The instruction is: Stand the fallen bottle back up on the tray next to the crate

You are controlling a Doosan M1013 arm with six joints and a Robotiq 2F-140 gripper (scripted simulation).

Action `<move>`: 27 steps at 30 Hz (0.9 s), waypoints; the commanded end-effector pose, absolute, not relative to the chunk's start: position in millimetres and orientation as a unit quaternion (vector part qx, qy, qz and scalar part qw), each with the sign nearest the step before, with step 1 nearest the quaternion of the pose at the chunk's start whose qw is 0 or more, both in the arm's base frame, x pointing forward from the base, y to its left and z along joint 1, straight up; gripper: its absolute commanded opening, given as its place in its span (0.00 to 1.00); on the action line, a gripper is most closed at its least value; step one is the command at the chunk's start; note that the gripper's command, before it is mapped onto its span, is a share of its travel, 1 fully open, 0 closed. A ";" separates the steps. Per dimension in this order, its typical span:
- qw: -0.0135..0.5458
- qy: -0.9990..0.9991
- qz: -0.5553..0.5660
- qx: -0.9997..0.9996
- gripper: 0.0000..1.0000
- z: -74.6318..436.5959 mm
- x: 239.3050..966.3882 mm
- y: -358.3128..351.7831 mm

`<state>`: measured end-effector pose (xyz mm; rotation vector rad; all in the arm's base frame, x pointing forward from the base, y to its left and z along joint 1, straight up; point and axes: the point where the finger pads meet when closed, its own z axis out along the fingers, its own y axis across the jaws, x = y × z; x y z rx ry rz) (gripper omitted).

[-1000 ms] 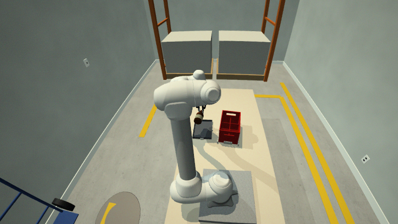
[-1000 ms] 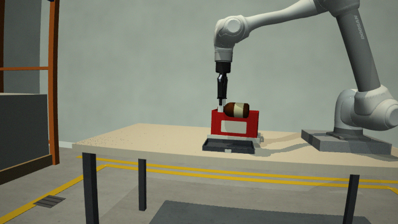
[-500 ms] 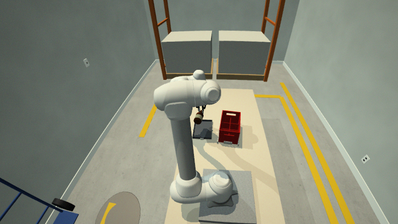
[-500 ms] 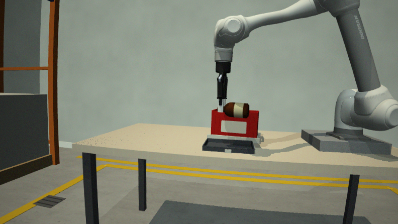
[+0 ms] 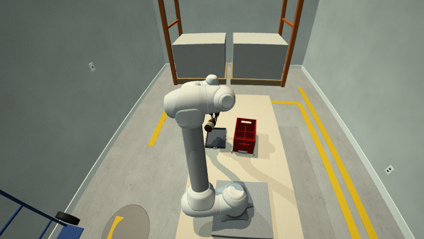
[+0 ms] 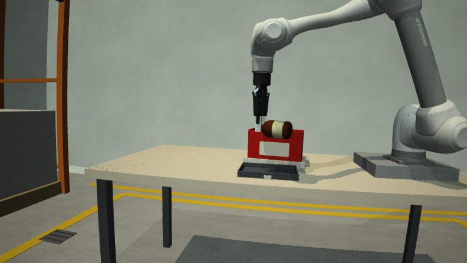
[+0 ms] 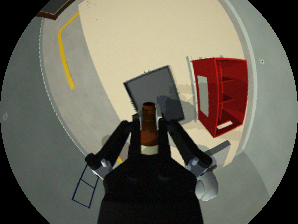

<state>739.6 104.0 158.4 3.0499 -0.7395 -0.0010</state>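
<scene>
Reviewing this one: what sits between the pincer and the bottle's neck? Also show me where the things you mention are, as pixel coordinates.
Nothing visible: in the wrist view, the pincer (image 6: 258, 125) (image 7: 149, 109) is closed directly on the bottle (image 5: 210, 125) (image 6: 278, 129) (image 7: 149, 132).

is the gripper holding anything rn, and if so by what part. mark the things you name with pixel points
Yes: the gripper (image 5: 214, 116) (image 6: 258, 127) (image 7: 149, 109) holds the brown bottle (image 5: 209, 125) (image 6: 276, 129) (image 7: 149, 131) by its neck, with the bottle on its side above the tray (image 5: 216, 142) (image 6: 267, 170) (image 7: 152, 86).
</scene>
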 end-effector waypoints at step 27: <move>0.002 -0.270 0.000 0.963 0.10 158.6 739.6 104.0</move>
